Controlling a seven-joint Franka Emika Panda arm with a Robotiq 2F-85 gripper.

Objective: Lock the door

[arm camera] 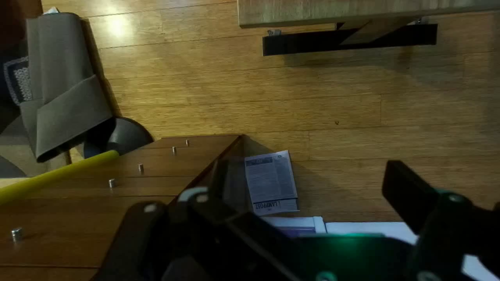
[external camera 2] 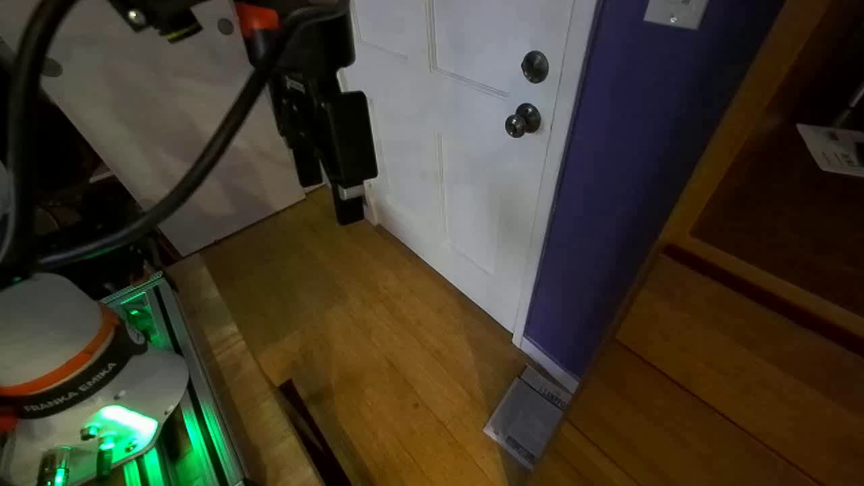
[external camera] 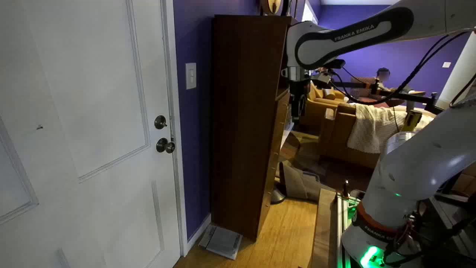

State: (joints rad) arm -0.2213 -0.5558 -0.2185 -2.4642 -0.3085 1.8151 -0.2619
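Note:
The white door point(external camera: 93, 111) stands closed in its frame. It also shows in an exterior view point(external camera 2: 486, 182), and its lower edge shows in the wrist view point(arm camera: 369, 227). The round dark deadbolt lock point(external camera: 160, 122) sits above the round door knob point(external camera: 165, 146). The lock point(external camera 2: 534, 67) and knob point(external camera 2: 523, 120) show in both exterior views; neither shows in the wrist view. My black gripper point(external camera: 296, 111) points down, away from the door, beside the tall cabinet's front. In the wrist view its fingers point(arm camera: 308, 177) are wide apart with nothing between them.
A tall brown cabinet point(external camera: 241, 123) stands beside the door, past a purple wall with a light switch point(external camera: 190, 76). A printed packet point(arm camera: 272, 183) lies on the floor at the cabinet's foot. A wooden table edge point(external camera: 323, 230) runs beside the robot base. A couch stands behind.

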